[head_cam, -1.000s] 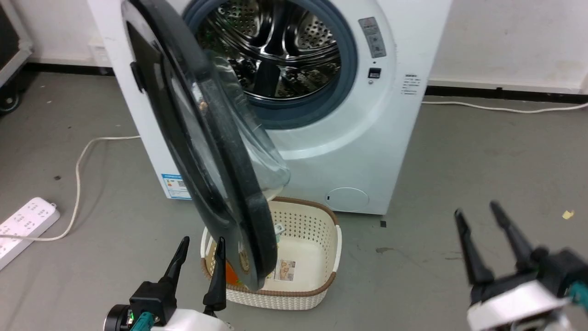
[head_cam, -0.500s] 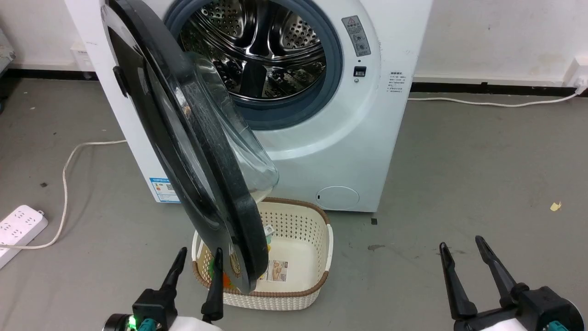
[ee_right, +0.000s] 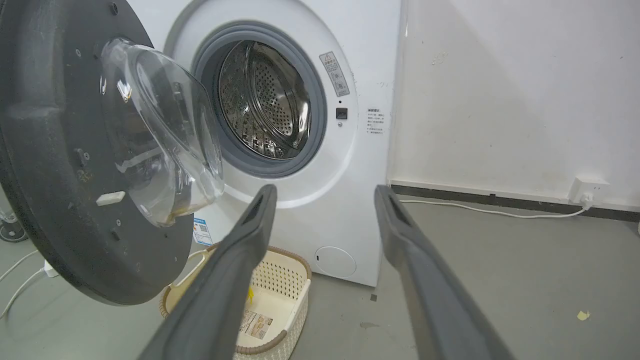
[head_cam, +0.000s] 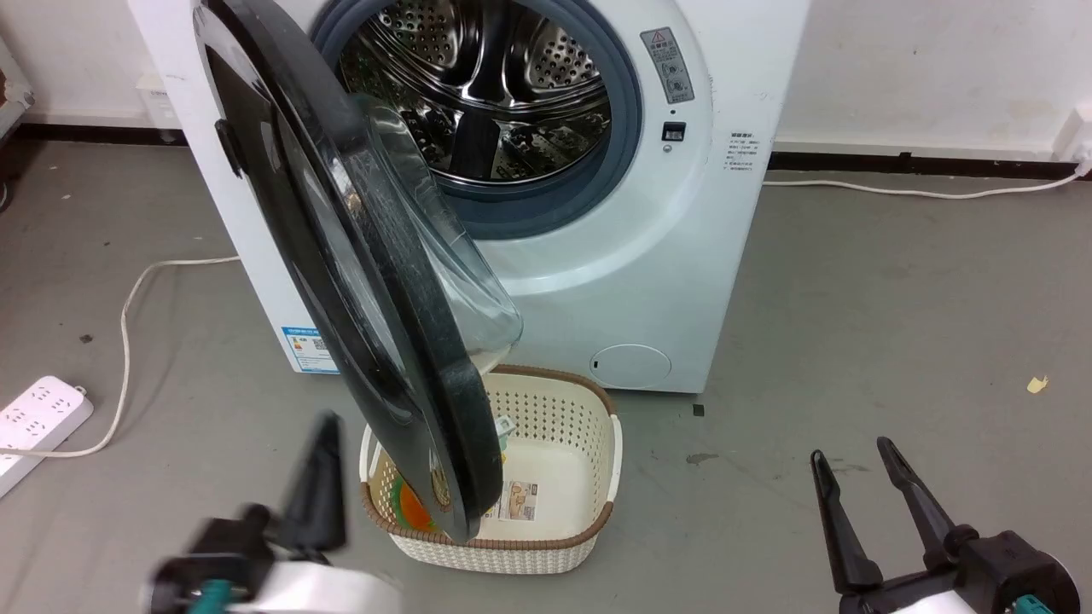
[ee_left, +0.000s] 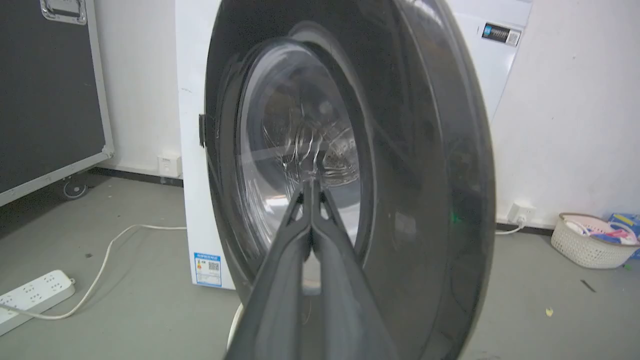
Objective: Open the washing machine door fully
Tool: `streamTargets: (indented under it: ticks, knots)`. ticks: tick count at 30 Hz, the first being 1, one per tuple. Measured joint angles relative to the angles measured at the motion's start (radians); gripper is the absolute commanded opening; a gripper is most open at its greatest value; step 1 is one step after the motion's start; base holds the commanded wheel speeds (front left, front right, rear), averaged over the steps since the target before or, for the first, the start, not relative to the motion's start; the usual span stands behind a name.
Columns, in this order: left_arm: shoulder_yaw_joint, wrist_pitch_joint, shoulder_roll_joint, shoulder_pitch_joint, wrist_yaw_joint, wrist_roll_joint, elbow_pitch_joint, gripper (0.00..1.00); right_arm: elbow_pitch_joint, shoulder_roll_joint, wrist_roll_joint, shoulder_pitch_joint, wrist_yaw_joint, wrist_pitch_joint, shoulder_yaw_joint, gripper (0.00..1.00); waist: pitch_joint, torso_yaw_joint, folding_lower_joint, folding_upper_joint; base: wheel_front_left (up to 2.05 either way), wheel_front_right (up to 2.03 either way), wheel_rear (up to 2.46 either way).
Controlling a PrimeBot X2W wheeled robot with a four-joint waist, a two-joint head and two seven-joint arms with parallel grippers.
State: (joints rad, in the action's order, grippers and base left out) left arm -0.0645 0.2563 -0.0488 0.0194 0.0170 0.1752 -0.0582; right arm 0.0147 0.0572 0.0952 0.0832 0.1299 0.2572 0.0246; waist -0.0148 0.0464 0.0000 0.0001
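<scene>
The washing machine (head_cam: 648, 281) is a white front-loader with a grey rubber ring and a steel drum (head_cam: 486, 94). Its door (head_cam: 341, 256), black-rimmed with a clear glass bowl, hangs from the left side and stands swung out toward me, edge-on over a basket. My left gripper (head_cam: 324, 426), blurred, is low and just left of the door's bottom edge. In the left wrist view this gripper (ee_left: 311, 182) is shut on nothing and points at the door's (ee_left: 400, 150) outer face. My right gripper (head_cam: 853, 456) is open at the lower right, away from the machine (ee_right: 360, 50).
A cream perforated basket (head_cam: 554, 546) with a brown rim sits on the floor under the door. A white power strip (head_cam: 38, 418) and its cable (head_cam: 128, 315) lie at the left. A black wheeled case (ee_left: 50, 90) stands far left and another laundry basket (ee_left: 590, 245) far right.
My left gripper went from open to shut and shifted left, away from the door's lower edge. The right gripper sank lower earlier, then held still. The door has barely moved.
</scene>
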Motion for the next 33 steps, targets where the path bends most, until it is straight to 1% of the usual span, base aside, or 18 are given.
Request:
streamTargets:
  ticks: [2,3,4,5,6,7,10,13,14,15,16,17,18,21,22,23,27,33]
  knots:
    - [0.03,0.0,0.0,-0.001,-0.013,0.024,0.067,0.0,0.0,0.0,0.0,0.0,0.0,0.0,-0.001,1.0,0.0,-0.001,0.0001,0.0,0.0,0.0,0.0]
    - [0.062,0.0,0.0,-0.008,-0.02,0.044,0.138,0.0,0.0,-0.001,0.001,0.0,0.0,0.0,-0.002,1.0,0.0,-0.002,0.0,0.0,0.0,0.0,0.0]
    - [0.062,0.0,0.0,-0.008,-0.02,0.044,0.138,0.0,0.0,-0.001,0.001,0.0,0.0,0.0,-0.002,1.0,0.0,-0.002,0.0,0.0,0.0,0.0,0.0]
    - [0.099,0.0,0.0,-0.032,-0.035,0.075,0.215,0.0,0.0,-0.001,0.001,0.0,0.0,0.0,-0.002,1.0,0.001,-0.004,0.0,0.0,0.0,0.0,0.0]
    - [0.099,0.0,0.0,-0.032,-0.035,0.075,0.215,0.0,0.0,-0.001,0.001,0.0,0.0,0.0,-0.002,1.0,0.001,-0.004,0.0,0.0,0.0,0.0,0.0]
    - [0.115,0.0,0.0,-0.049,-0.04,0.084,0.253,0.0,0.001,-0.001,0.001,-0.001,0.0,0.0,-0.002,1.0,0.001,-0.005,0.0,0.0,0.0,0.0,0.0]
    - [0.147,0.001,0.0,-0.134,-0.044,0.068,0.397,0.0,0.002,-0.002,0.002,-0.001,0.0,0.0,0.002,1.0,-0.004,-0.011,0.0,0.0,0.0,0.0,0.0]
    - [0.144,0.001,0.0,-0.175,-0.045,0.046,0.453,0.0,0.004,-0.002,0.003,-0.001,0.0,0.0,0.005,1.0,-0.006,-0.014,0.0,0.0,0.0,0.0,0.0]
    - [0.115,0.001,-0.001,-0.214,-0.044,0.019,0.491,0.0,0.005,-0.002,0.013,-0.001,0.0,0.0,0.01,1.0,-0.008,-0.018,0.0,-0.0001,0.0,0.0,0.0]
    - [0.115,0.001,-0.001,-0.214,-0.044,0.019,0.491,0.0,0.005,-0.002,0.013,-0.001,0.0,0.0,0.01,1.0,-0.008,-0.018,0.0,-0.0001,0.0,0.0,0.0]
    - [0.069,0.0,-0.001,-0.215,-0.039,0.005,0.483,0.0,0.007,-0.002,0.018,-0.001,0.0,0.0,0.015,1.0,-0.009,-0.023,0.0001,0.0,0.0,0.0,0.0]
    - [0.069,0.0,-0.001,-0.215,-0.039,0.005,0.483,0.0,0.007,-0.002,0.018,-0.001,0.0,0.0,0.015,1.0,-0.009,-0.023,0.0001,0.0,0.0,0.0,0.0]
    - [0.012,-0.015,-0.001,-0.215,-0.028,-0.013,0.475,0.0,0.009,-0.002,0.021,-0.001,0.0,0.0,0.018,1.0,-0.009,-0.029,0.0,0.0,0.0,0.0,0.0]
    - [-0.079,-0.053,0.0,-0.203,-0.024,-0.015,0.461,0.0,0.01,-0.002,0.029,-0.003,0.0,0.0,0.018,1.0,-0.007,-0.037,0.0,0.0,0.0,0.0,0.0]
    - [-0.079,-0.053,0.0,-0.203,-0.024,-0.015,0.461,0.0,0.01,-0.002,0.029,-0.003,0.0,0.0,0.018,1.0,-0.007,-0.037,0.0,0.0,0.0,0.0,0.0]
    - [-0.139,-0.068,0.0,-0.189,-0.026,-0.013,0.443,0.0,0.01,-0.002,0.03,-0.005,0.0,0.0,0.017,1.0,-0.004,-0.041,0.0,0.0,0.0,0.0,0.0]
    - [-0.243,-0.099,0.001,-0.152,-0.027,0.008,0.354,0.0,0.015,-0.002,0.031,-0.006,0.0,0.0,0.021,1.0,-0.001,-0.047,0.0,-0.0001,0.0,0.0,0.0]
    - [-0.323,-0.113,0.001,-0.121,-0.046,0.059,0.195,0.0,0.018,-0.002,0.031,-0.009,0.0,0.0,0.022,1.0,0.008,-0.057,0.0,0.0,0.0,0.0,0.0]
